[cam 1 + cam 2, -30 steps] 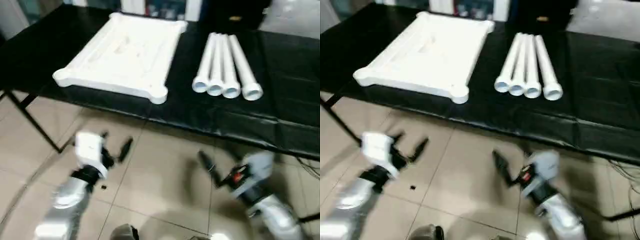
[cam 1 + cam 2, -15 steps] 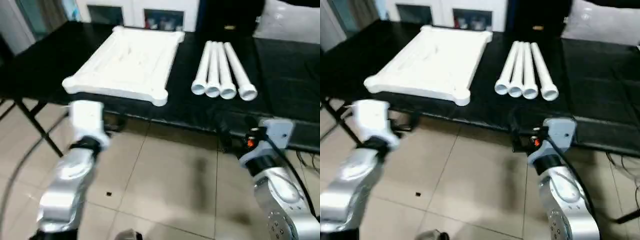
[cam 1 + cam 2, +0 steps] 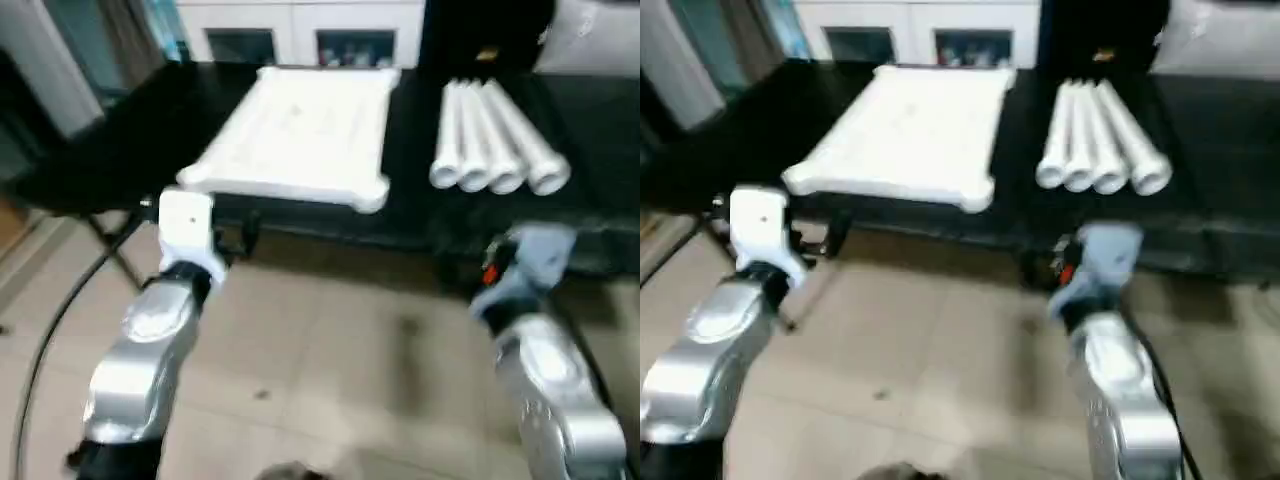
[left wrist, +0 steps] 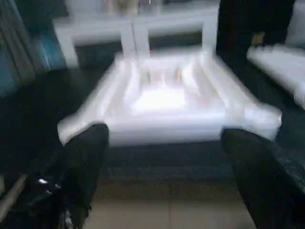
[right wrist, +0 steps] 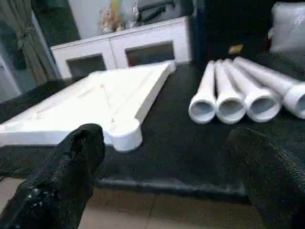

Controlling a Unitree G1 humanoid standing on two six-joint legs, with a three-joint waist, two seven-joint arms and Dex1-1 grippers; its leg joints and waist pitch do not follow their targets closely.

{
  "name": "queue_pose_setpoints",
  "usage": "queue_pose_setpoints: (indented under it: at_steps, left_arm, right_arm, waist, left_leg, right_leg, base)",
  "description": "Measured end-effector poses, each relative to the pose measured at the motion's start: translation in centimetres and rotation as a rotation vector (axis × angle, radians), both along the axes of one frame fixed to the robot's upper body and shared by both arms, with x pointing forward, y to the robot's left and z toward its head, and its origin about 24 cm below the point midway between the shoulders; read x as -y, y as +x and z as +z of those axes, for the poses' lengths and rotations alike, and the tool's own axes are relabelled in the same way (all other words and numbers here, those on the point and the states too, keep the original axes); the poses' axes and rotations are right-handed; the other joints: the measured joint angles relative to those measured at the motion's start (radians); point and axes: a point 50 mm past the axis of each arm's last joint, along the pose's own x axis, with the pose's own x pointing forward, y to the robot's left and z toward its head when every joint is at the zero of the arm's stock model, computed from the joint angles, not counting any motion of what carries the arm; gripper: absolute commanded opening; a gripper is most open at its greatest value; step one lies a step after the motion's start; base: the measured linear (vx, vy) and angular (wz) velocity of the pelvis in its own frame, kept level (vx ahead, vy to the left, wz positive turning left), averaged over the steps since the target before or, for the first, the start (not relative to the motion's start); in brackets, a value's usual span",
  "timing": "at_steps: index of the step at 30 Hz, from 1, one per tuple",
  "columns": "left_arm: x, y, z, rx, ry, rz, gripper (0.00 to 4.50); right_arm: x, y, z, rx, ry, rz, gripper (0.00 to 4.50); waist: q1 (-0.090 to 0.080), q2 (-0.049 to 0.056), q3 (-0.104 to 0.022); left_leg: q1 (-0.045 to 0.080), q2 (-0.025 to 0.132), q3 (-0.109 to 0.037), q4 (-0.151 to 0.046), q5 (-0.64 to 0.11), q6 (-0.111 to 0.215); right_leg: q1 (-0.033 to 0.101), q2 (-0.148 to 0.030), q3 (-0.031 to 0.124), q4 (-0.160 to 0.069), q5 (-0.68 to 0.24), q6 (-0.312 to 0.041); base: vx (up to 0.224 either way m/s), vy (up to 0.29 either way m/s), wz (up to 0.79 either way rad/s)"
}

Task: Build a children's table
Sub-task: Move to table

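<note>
Both my forearms are reaching forward over the tiled floor [image 3: 330, 340], short of the black tabletop [image 3: 120, 140]. My left tool [image 4: 164, 157] is hanging spread wide with nothing in it, its fingers [image 4: 86, 157] framing the near edge of the white table top [image 3: 300, 130]. My right tool [image 5: 167, 167] is sitting released as well, empty, its fingers [image 5: 71, 157] pointing between the table top's near corner and the legs. The table top is lying ribbed side up on the tabletop, at my left. The four white legs [image 3: 495, 150] are lying side by side to its right, touching each other, open ends facing me. A white cabinet [image 5: 128, 47] is standing behind.
</note>
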Motion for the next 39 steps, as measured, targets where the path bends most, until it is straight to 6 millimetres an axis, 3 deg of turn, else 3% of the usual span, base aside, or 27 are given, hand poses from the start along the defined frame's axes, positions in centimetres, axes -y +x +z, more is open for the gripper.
queue_pose_setpoints:
  at_steps: [1,4,6,7,8,9,10,11,12,14,15,16,18,19,21,22,23,24,25,26,29,30,31,33,35,37,39]
  left_arm:
    - [0.3,0.3,0.5,0.015,-0.005,-0.007,4.21]
    - [0.4,0.4,-0.1,-0.011,-0.011,-0.008,4.21]
    - [0.5,0.4,0.0,-0.01,-0.013,-0.009,4.21]
    - [0.6,0.5,0.1,-0.004,-0.013,-0.01,4.21]
    - [0.7,0.5,0.2,0.0,-0.017,-0.013,4.21]
    - [1.2,0.6,0.1,-0.005,-0.021,-0.029,4.21]
    - [1.9,0.6,0.1,-0.007,-0.026,-0.055,4.21]
    - [2.0,0.6,0.1,-0.007,-0.026,-0.058,4.21]
    - [2.0,0.6,0.1,-0.004,-0.025,-0.058,4.21]
    - [2.0,0.6,0.1,-0.001,-0.021,-0.058,4.21]
    - [1.9,0.5,0.2,0.002,-0.015,-0.058,4.21]
    - [1.2,0.2,-0.2,-0.008,0.004,-0.039,4.21]
    - [0.0,-0.1,-1.2,-0.046,0.017,0.003,4.21]
    - [-0.1,-0.2,-1.5,-0.06,0.016,0.011,4.21]
    - [0.0,-0.2,-1.4,-0.053,0.014,0.009,4.21]
    - [0.1,-0.2,-1.3,-0.046,0.017,0.005,4.21]
    - [0.5,-0.2,-1.2,-0.044,0.014,-0.006,4.21]
    - [1.1,-0.3,-1.4,-0.047,0.007,-0.027,4.21]
    - [1.6,-0.3,-1.2,-0.043,0.009,-0.047,4.21]
    - [1.6,-0.3,-1.2,-0.04,0.01,-0.049,4.21]
    - [1.8,-0.6,0.0,0.008,0.009,-0.092,4.21]
    - [2.0,-0.7,0.1,0.015,0.009,-0.111,4.21]
    - [2.2,-0.8,0.0,0.01,0.015,-0.138,4.21]
    - [2.0,-1.1,-0.8,-0.025,0.028,-0.145,4.21]
    - [2.0,-1.3,-1.8,-0.073,0.041,-0.158,4.21]
    - [2.9,-1.4,-2.0,-0.08,0.052,-0.205,4.21]
    - [3.4,-1.8,-2.6,-0.097,0.053,-0.234,4.21]
  right_arm:
    - [0.0,0.1,0.0,-0.011,0.012,-0.005,4.5]
    - [-0.4,0.0,-0.7,-0.047,0.009,0.026,4.5]
    - [-0.8,0.3,-0.2,-0.028,-0.013,0.061,4.5]
    - [-0.9,0.4,0.0,-0.016,-0.022,0.072,4.5]
    - [-0.9,0.5,0.3,-0.006,-0.042,0.075,4.5]
    - [-0.7,0.5,0.2,-0.012,-0.058,0.071,4.5]
    - [0.0,0.5,-0.1,-0.027,-0.076,0.053,4.5]
    - [0.3,0.5,0.0,-0.02,-0.067,0.047,4.5]
    - [0.4,0.5,0.1,-0.014,-0.06,0.049,4.5]
    - [0.4,0.5,0.2,-0.013,-0.038,0.068,4.5]
    - [0.4,0.5,0.2,-0.013,-0.026,0.079,4.5]
    - [-0.1,0.5,0.2,-0.017,-0.006,0.097,4.5]
    - [-1.4,0.5,0.5,-0.006,0.037,0.166,4.5]
    - [-1.3,0.5,0.5,-0.004,0.029,0.166,4.5]
    - [-0.9,0.6,0.6,-0.005,-0.01,0.155,4.5]
    - [-0.8,0.6,0.6,-0.004,-0.03,0.148,4.5]
    - [-0.6,0.6,0.5,-0.009,-0.037,0.141,4.5]
    - [-0.5,0.6,0.5,-0.013,-0.045,0.135,4.5]
    - [-0.2,0.6,0.5,-0.017,-0.052,0.122,4.5]
    - [-0.2,0.6,0.4,-0.026,-0.052,0.126,4.5]
    - [-0.7,0.6,0.3,-0.028,-0.047,0.158,4.5]
    - [-0.7,0.6,0.3,-0.028,-0.05,0.164,4.5]
    - [-0.8,0.6,0.2,-0.035,-0.061,0.174,4.5]
    - [-1.9,0.6,0.0,-0.045,-0.06,0.226,4.5]
    - [-2.1,0.5,-0.2,-0.056,-0.073,0.241,4.5]
    - [-1.6,0.6,-0.5,-0.08,-0.087,0.232,4.5]
    - [-1.4,0.6,-0.7,-0.098,-0.093,0.232,4.5]
  waist:
    - [-0.052,0.013,0.008]
    - [-0.127,-0.006,0.031]
    - [-0.164,-0.024,0.025]
    - [-0.183,-0.045,0.016]
    - [-0.189,-0.048,0.014]
    - [-0.19,-0.053,0.014]
    - [-0.182,-0.049,0.01]
    - [-0.176,-0.048,0.007]
    - [-0.169,-0.046,0.005]
    - [-0.141,-0.019,-0.01]
    - [-0.13,0.001,-0.017]
    - [-0.13,-0.006,-0.018]
    - [-0.135,-0.027,-0.021]
    - [-0.133,-0.031,-0.022]
    - [-0.128,-0.055,-0.021]
    - [-0.115,-0.089,-0.022]
    - [-0.096,-0.117,-0.018]
    - [-0.073,-0.119,-0.019]
    - [-0.048,-0.105,-0.023]
    - [-0.033,-0.116,-0.021]
    - [0.016,-0.097,-0.025]
    - [0.028,-0.076,-0.029]
    - [0.032,-0.049,-0.029]
    - [0.021,-0.064,-0.027]
    - [0.004,-0.07,-0.028]
    - [-0.011,-0.095,-0.031]
    - [-0.016,-0.133,-0.03]
  left_leg:
    - [0.018,0.015,-0.003,-0.015,-0.057,0.021]
    - [0.068,-0.022,-0.01,-0.076,-0.061,0.028]
    - [0.092,-0.056,-0.023,-0.125,-0.059,0.031]
    - [0.104,-0.082,-0.028,-0.157,-0.043,0.056]
    - [0.108,-0.093,-0.037,-0.166,-0.031,0.062]
    - [0.093,-0.086,-0.026,-0.136,-0.039,0.077]
    - [0.056,-0.066,-0.002,-0.053,-0.043,0.092]
    - [0.025,-0.053,0.004,-0.015,-0.037,0.096]
    - [-0.003,-0.034,0.012,-0.022,-0.019,0.094]
    - [-0.059,0.027,0.023,-0.154,0.063,0.115]
    - [-0.062,0.055,0.021,-0.192,0.135,0.111]
    - [-0.053,0.059,0.008,-0.178,0.14,0.034]
    - [-0.05,0.034,0.007,-0.175,0.122,0.046]
    - [-0.042,0.026,0.008,-0.175,0.113,0.051]
    - [-0.014,0.01,0.018,-0.18,0.1,0.05]
    - [0.007,-0.008,0.029,-0.182,0.087,0.042]
    - [0.019,-0.02,0.038,-0.174,0.069,0.045]
    - [0.018,-0.015,0.044,-0.15,0.045,0.089]
    - [-0.005,-0.014,0.036,-0.083,0.032,0.132]
    - [-0.018,-0.02,0.038,-0.054,0.031,0.132]
    - [-0.033,0.002,0.041,-0.116,0.05,0.102]
    - [-0.033,0.028,0.041,-0.16,0.053,0.097]
    - [-0.015,0.052,0.038,-0.164,0.109,0.036]
    - [-0.004,0.032,0.035,-0.162,0.085,0.041]
    - [0.009,0.025,0.037,-0.162,0.073,0.055]
    - [0.024,0.011,0.048,-0.164,0.061,0.055]
    - [0.037,-0.015,0.065,-0.163,0.047,0.048]
  right_leg:
    - [0.012,-0.012,-0.021,0.004,-0.008,0.008]
    - [0.024,0.012,0.031,0.067,-0.053,0.005]
    - [0.051,0.01,0.039,0.027,-0.053,0.006]
    - [0.078,0.008,0.057,-0.037,-0.057,0.011]
    - [0.09,0.008,0.067,-0.059,-0.026,0.026]
    - [0.101,0.012,0.074,-0.073,-0.008,0.019]
    - [0.109,0.014,0.081,-0.077,-0.018,0.017]
    - [0.117,0.012,0.086,-0.084,-0.022,0.016]
    - [0.127,0.011,0.088,-0.094,-0.023,0.013]
    - [0.142,0.031,0.07,-0.119,-0.034,0.013]
    - [0.146,0.049,0.056,-0.114,-0.051,0.016]
    - [0.145,0.042,0.05,-0.077,-0.086,0.013]
    - [0.074,0.028,0.058,0.044,-0.095,0.007]
    - [0.021,0.028,0.06,0.079,-0.083,0.04]
    - [-0.049,0.013,0.076,0.072,-0.058,0.095]
    - [-0.074,0.001,0.105,0.031,-0.025,0.091]
    - [-0.069,-0.009,0.113,0.021,0.036,0.024]
    - [-0.059,0.008,0.118,0.011,0.036,0.014]
    - [-0.04,0.013,0.114,-0.008,0.037,0.007]
    - [-0.027,0.014,0.116,-0.021,0.036,0.005]
    - [0.028,0.037,0.094,-0.061,0.026,-0.018]
    - [0.042,0.054,0.079,-0.07,0.021,-0.018]
    - [0.059,0.065,0.06,-0.07,0.008,-0.012]
    - [0.044,0.046,0.059,-0.018,-0.019,-0.035]
    - [0.001,0.038,0.06,0.041,-0.018,-0.005]
    - [-0.046,0.014,0.063,0.031,0.007,0.029]
    - [-0.051,-0.016,0.078,-0.019,0.071,0.015]
  base:
    - [-0.019,0.19,-0.16]
    - [-0.022,0.172,-0.04]
    - [0.064,0.093,-0.27]
    - [0.08,0.072,-0.27]
    - [0.093,0.012,-0.21]
    - [0.116,-0.011,-0.08]
    - [0.116,-0.011,-0.08]
    - [0.169,-0.016,-0.1]
    - [0.195,-0.01,-0.19]
    - [0.206,0.009,-0.13]
    - [0.234,0.042,-0.07]
    - [0.234,0.042,-0.07]
    - [0.252,0.017,0.08]
    - [0.251,0.012,0.17]
    - [0.195,-0.024,0.18]
    - [0.174,-0.052,0.16]
    - [0.138,-0.15,0.08]
    - [0.159,-0.148,-0.08]
    - [0.159,-0.148,-0.08]
    - [0.163,-0.086,-0.16]
    - [0.14,-0.035,-0.05]
    - [0.168,0.074,0.03]
    - [0.168,0.074,0.03]
    - [0.156,0.112,0.09]
    - [0.146,0.082,0.09]
    - [0.13,0.023,0.05]
    - [0.121,-0.066,-0.06]
